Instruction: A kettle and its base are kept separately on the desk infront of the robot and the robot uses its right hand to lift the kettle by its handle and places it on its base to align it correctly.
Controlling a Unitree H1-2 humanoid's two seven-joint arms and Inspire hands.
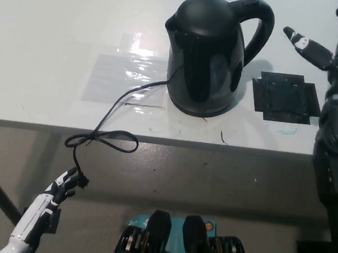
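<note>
Head view shows one glossy black plastic kettle (pixel 207 55) standing upright on the white worktop (pixel 51 43) at about 12 o'clock, seemingly seated on its base, with one thin black cord (pixel 111 114) trailing toward 7 o'clock. It is likely rigid, smooth and slippery-sided, weightier if filled; the curved handle (pixel 261 28) at 1 o'clock is the place to grip. One black right hand (pixel 330 43) at 2 o'clock is spread, holding nothing. One white left hand (pixel 60 191) hangs at 7 o'clock; its grip is unclear.
</note>
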